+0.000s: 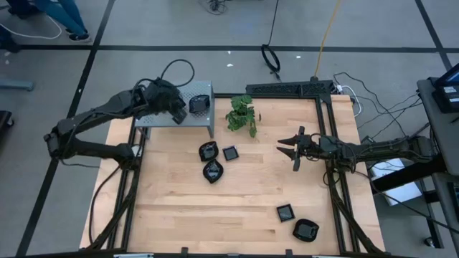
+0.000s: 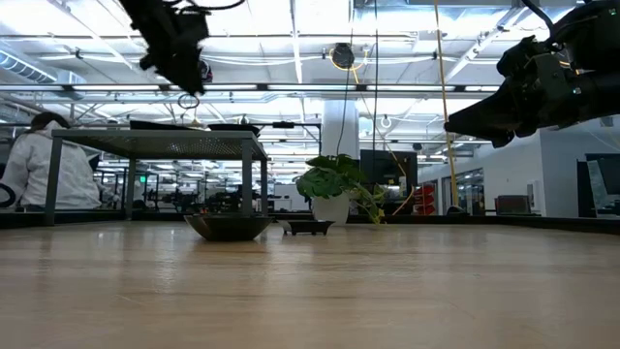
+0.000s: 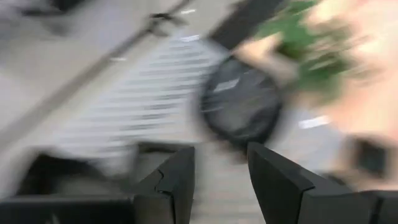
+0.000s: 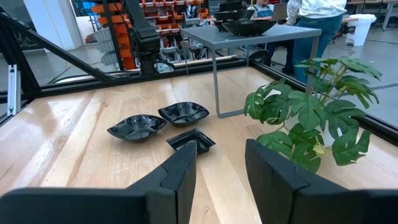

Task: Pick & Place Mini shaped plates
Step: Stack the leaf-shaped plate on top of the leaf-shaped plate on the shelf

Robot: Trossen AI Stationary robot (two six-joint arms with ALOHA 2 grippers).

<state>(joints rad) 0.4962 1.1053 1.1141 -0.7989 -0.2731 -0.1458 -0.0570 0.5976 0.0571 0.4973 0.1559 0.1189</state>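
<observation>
grey floor (image 1: pixel 179 29), ceiling strip lights (image 2: pixel 87 44)

**Black dishes, grey stand, pale wood**

My fingers (image 4: pixel 186 180) are matte black. The plates (image 1: pixel 212 170) at my table's centre are glossy black, catching pale highlights, as is the dish (image 1: pixel 199 103) on the grey perforated stand (image 1: pixel 159 119) at eleven o'clock. The plant (image 1: pixel 242 114) at twelve o'clock is leafy green. The table (image 1: pixel 179 208) is light, streaky-grained wood, framed black.
</observation>
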